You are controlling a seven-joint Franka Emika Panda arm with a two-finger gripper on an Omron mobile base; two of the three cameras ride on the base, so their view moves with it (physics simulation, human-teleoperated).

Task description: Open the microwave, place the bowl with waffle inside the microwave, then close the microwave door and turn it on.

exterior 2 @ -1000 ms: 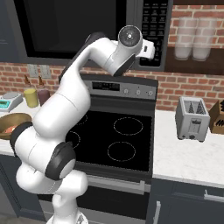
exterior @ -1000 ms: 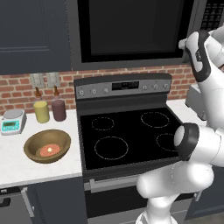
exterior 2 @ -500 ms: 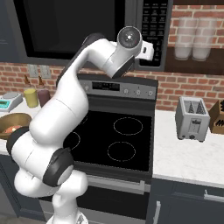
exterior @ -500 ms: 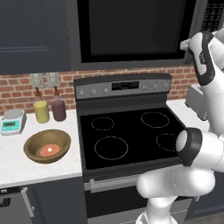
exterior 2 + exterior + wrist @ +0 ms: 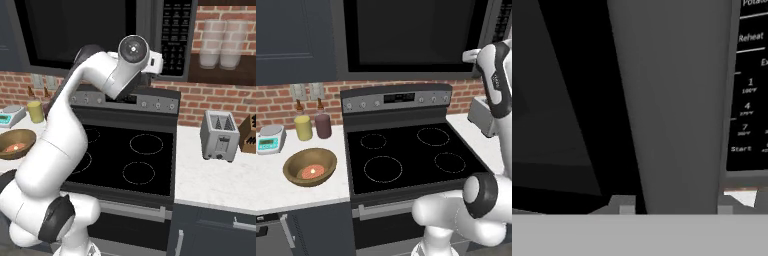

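Observation:
The microwave [image 5: 406, 35] hangs above the stove with its door slightly open. Its button panel [image 5: 176, 35] runs down the right side. In the hand view the door's long grey handle [image 5: 677, 100] rises close in front, between the two fingertips of my gripper [image 5: 675, 209]. The jaws stand open around the handle, with a small gap on the left. The brown wooden bowl [image 5: 310, 166] sits on the left counter with the reddish waffle [image 5: 312, 172] inside it. It also appears at the far left as the bowl [image 5: 15, 142].
A black stove top [image 5: 406, 150] lies below the microwave. Yellow [image 5: 304, 127] and maroon [image 5: 323, 125] canisters and a small scale [image 5: 268, 137] stand behind the bowl. A silver toaster [image 5: 219, 135] and a knife block [image 5: 248, 132] sit on the right counter.
The hand has shifted slightly at the microwave's handle. The bowl has not moved, but the door has swung open a little.

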